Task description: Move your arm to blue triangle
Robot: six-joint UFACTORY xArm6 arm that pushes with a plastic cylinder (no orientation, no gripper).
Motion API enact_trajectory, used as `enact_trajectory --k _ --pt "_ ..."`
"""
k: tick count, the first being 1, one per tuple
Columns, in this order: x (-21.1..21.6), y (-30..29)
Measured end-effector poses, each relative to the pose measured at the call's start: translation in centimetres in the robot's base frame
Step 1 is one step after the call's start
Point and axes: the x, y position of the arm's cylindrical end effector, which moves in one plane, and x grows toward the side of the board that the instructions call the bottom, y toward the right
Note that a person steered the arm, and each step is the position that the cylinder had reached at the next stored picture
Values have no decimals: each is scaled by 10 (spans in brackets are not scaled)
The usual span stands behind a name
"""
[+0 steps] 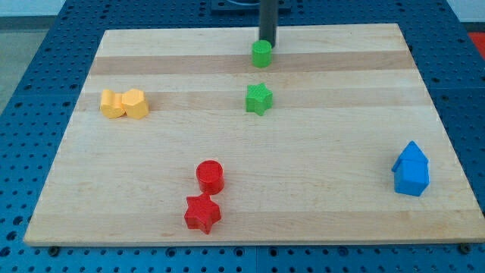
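Wooden surface (318, 205), pale planks, sitting on a blue perforated bench (30, 114).

Arm: no pincer fitted, so nothing opens, closes or holds; it ends in a straight dark rod. My tip (267, 44) stands near the view's top edge of the surface, just behind and a little to the view's right of the green cylinder (261, 53). Whether it actually touches that block cannot be told from here.

Green star (258, 98): below the green cylinder in the view, apart from it, roughly mid-surface.

Blue triangle (411, 154): far at the view's right, close to the right edge of the surface, well apart from my tip. It sits pressed against a blue cube (413, 179) just below it, so the two read as one little house shape. Exact shapes are hard to separate.

Yellow blocks: two at the view's left, touching side by side, a yellow block (113, 104) on the left and a rounder yellow block (136, 103) on the right; shapes unclear.

Red cylinder (210, 176): lower middle of the surface.

Red star (202, 213): just below the red cylinder, touching or nearly so, near the bottom edge.
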Motion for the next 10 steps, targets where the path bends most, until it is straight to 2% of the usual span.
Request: enact_trajectory --k 1,2,6,8,9,10 --pt "52 0" --pt "68 -9" --pt "78 9" --pt "47 97" --pt "64 165" --pt "121 233"
